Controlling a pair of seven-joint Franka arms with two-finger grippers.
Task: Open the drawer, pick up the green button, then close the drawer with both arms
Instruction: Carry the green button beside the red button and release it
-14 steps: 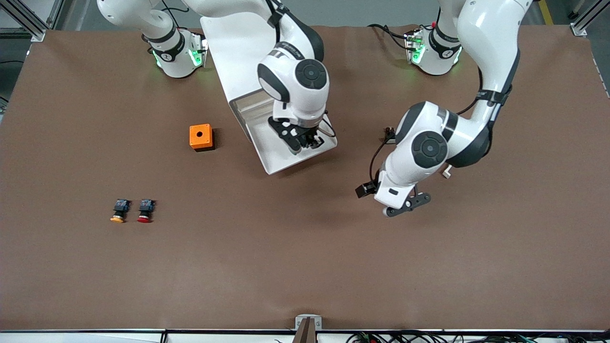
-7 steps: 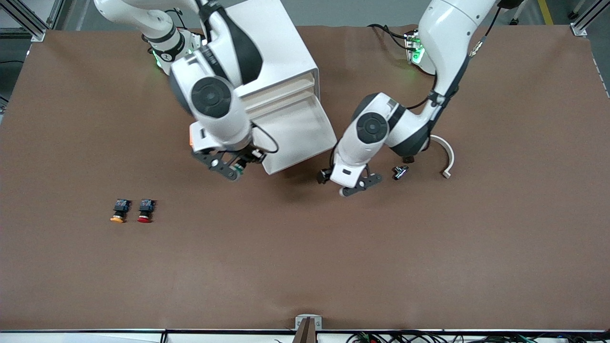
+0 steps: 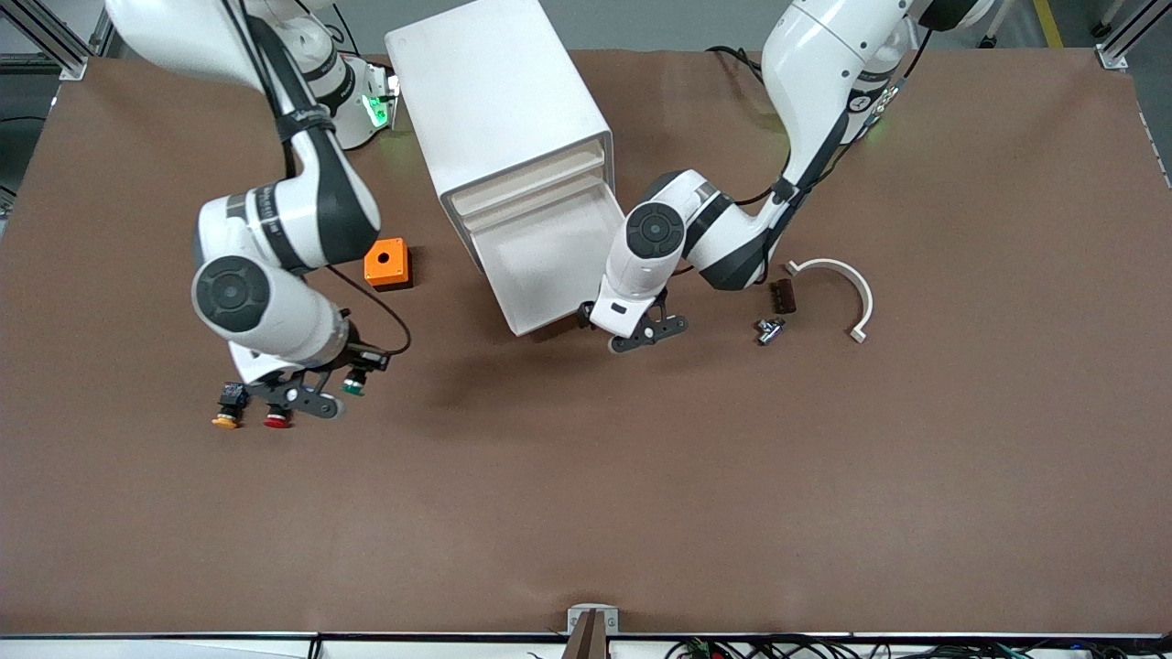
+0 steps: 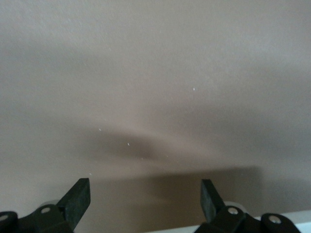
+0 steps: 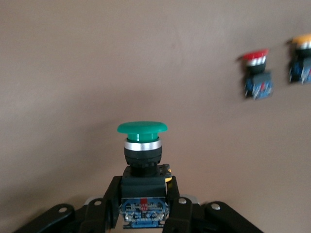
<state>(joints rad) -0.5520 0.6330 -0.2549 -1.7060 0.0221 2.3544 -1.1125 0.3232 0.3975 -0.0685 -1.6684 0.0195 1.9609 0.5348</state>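
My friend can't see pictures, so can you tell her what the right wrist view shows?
The right hand grips a green button by its black-and-blue body, cap pointing away from the camera, over the brown table. Farther off on the table lie a red button and, beside it, a yellow button.

You are looking down from high across the table [image 3: 586, 513], facing both bases. Each wrist camera is peering close past its fingers at the tabletop; the right's is sharing the red-capped button [image 5: 256, 73] [image 3: 276, 419].
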